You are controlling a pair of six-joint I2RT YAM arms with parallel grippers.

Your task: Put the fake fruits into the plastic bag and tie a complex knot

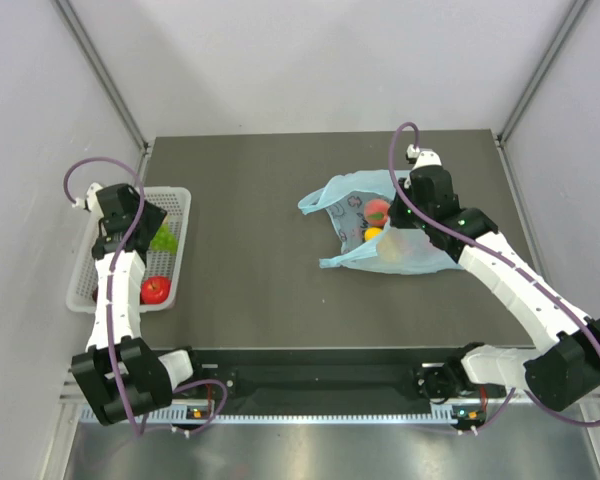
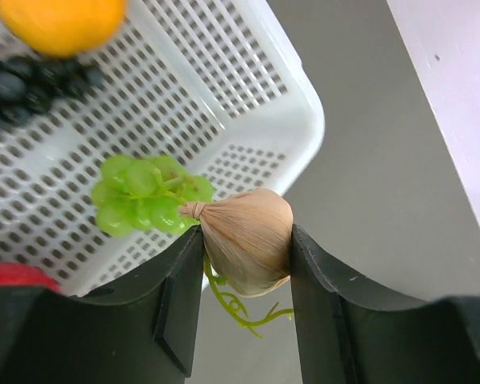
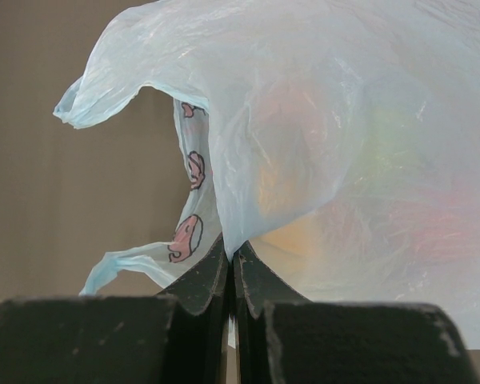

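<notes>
Tan bulb (image 2: pixel 244 232) gripped in left pincer (image 2: pixel 246 238), right pincer (image 3: pixel 232 258) clenched on plastic bag (image 3: pixel 344 160) rim; loading step, release over the basket likely next.

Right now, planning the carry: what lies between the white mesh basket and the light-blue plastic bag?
Only bare dark tabletop between basket and bag, per the top view.

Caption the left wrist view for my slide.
Left hand grips a tan bulb over the basket, grapes behind.
</notes>
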